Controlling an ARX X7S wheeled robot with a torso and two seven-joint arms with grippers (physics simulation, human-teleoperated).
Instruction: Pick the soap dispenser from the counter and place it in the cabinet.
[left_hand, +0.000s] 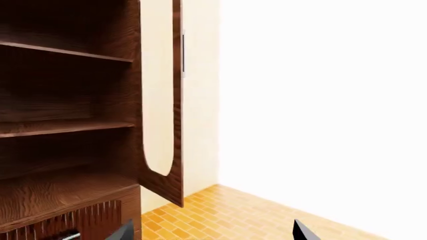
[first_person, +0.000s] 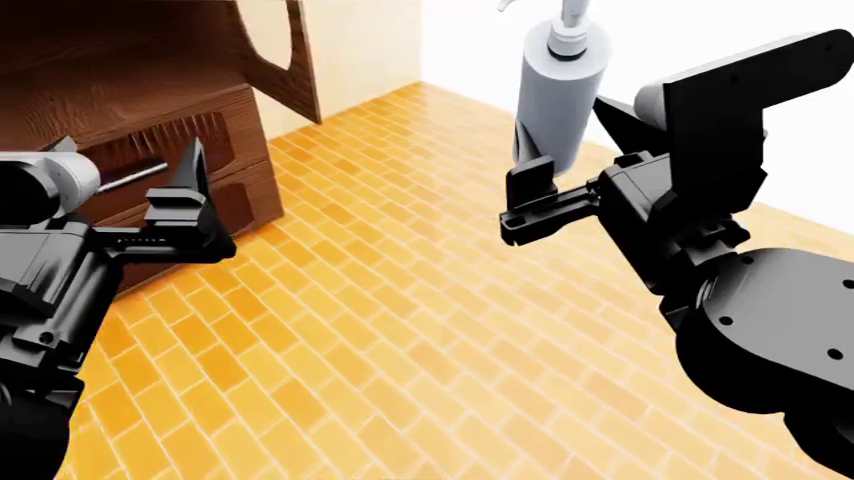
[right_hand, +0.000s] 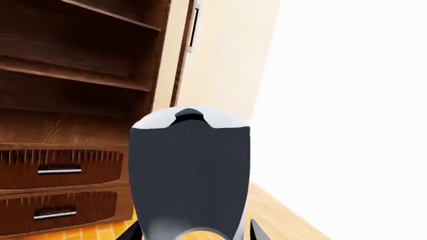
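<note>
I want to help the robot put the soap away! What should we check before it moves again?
1. Soap dispenser held by the right tool: ok.
2. Bottle upright: ok, pump on top.
3. Cabinet door open: ok.
4. Shelves free for the bottle: ok on what shows.
5. Left tool out of the path: ok, off to the side, holding nothing.
6. Bottle already at the shelf: not ok, apart from it over the floor.

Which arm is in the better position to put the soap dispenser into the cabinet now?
The right. The right gripper already holds the soap dispenser upright, facing the cabinet shelves. The left gripper is open and empty.
</note>
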